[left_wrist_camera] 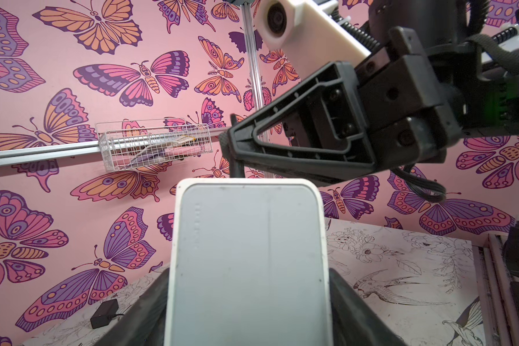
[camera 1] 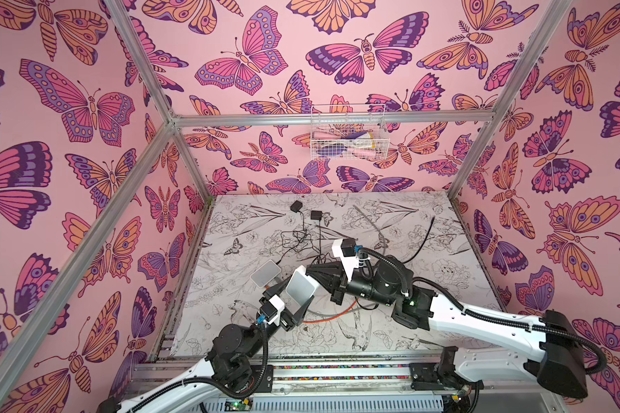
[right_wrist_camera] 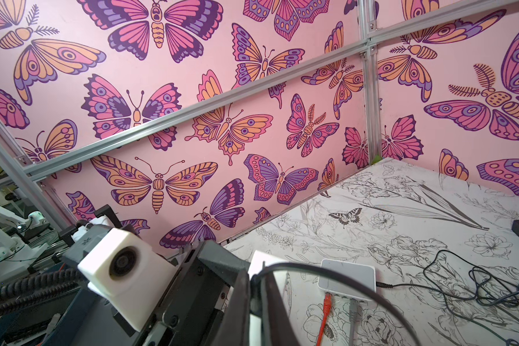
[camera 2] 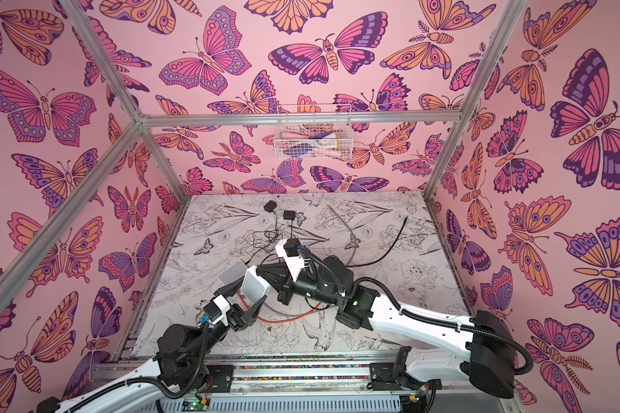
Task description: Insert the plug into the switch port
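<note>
White plastic with rounded corners, the flat rectangular network switch [left_wrist_camera: 249, 239] is lifted off the flower-printed table [camera 1: 426, 286]. It is clamped across its width by the left gripper [left_wrist_camera: 249, 281], whose jaws stand wide only because the casing fills them. The right gripper [left_wrist_camera: 230, 143] is pressed together on a thin black plug [left_wrist_camera: 238, 168], which points at the switch's far edge and either meets it or stops just short. Its black cord [right_wrist_camera: 291, 264] loops away from the grip. To seat the plug well, I judge the left arm should hold the casing rigid while the right squares the plug's axis to the port. It should then push straight in, slowly, with no sideways load that could tilt the switch or bend the plug. The port face is turned away from the left wrist camera and covered by the grippers in both top views. Whether the plug is at the right socket, or partly in, cannot be told. A second white switch [right_wrist_camera: 346, 277] lies on the table with an orange cable [right_wrist_camera: 324, 314] and a grey cable [right_wrist_camera: 352, 317] plugged in.
</note>
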Robot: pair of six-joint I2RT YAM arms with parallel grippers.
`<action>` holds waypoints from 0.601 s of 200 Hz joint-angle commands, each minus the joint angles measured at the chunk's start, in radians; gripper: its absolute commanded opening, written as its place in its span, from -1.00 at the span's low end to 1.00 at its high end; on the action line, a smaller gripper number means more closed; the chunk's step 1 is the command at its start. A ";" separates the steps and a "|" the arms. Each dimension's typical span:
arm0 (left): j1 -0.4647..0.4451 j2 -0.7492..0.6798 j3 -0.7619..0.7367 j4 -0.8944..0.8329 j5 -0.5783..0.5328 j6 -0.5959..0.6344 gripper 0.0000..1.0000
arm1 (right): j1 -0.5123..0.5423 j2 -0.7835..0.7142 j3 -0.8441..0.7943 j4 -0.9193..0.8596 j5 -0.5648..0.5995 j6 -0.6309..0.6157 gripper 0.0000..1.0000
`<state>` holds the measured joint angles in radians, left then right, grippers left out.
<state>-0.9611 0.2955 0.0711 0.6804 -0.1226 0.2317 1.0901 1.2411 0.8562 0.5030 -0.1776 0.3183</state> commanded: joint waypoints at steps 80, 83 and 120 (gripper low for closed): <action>-0.013 -0.032 0.134 0.430 0.177 0.069 -1.00 | 0.071 0.137 -0.119 -0.279 0.001 0.070 -1.00; -0.013 -0.032 0.135 0.433 0.178 0.069 -1.00 | 0.073 0.139 -0.120 -0.281 0.003 0.071 -1.00; -0.013 -0.019 0.142 0.459 0.187 0.069 -1.00 | 0.094 0.157 -0.120 -0.289 0.025 0.071 -1.00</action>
<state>-0.9611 0.3023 0.0784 0.7319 -0.1246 0.2565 1.1332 1.2636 0.8330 0.6296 -0.1081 0.3592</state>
